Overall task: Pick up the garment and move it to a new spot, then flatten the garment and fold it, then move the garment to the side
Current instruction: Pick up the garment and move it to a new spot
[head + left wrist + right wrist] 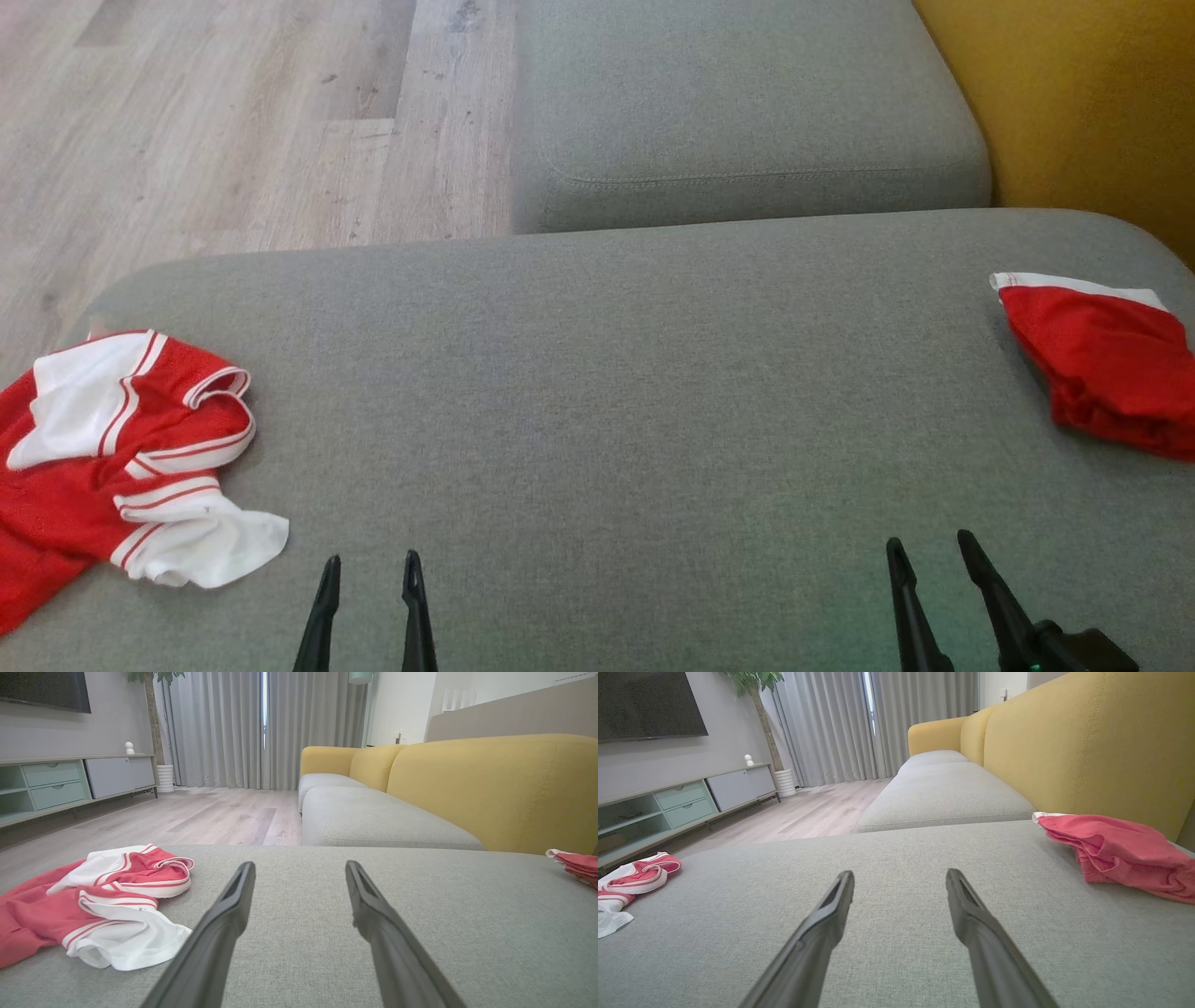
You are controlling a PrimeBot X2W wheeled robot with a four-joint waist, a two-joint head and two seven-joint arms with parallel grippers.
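Observation:
A crumpled red and white garment (121, 457) lies at the left edge of the grey cushion (607, 373), partly hanging over that edge. It also appears in the left wrist view (103, 900) and, far left, in the right wrist view (630, 877). My left gripper (371, 558) is open and empty, low over the cushion, just right of the garment and apart from it (299, 864). My right gripper (930, 539) hovers open and empty near the front right (900, 872).
A folded red cloth with a white band (1102, 364) rests at the cushion's right edge (1115, 854). A second grey seat (747, 112) adjoins at the back, with a yellow backrest (1092, 103) on the right. Wooden floor (233, 121) lies to the left.

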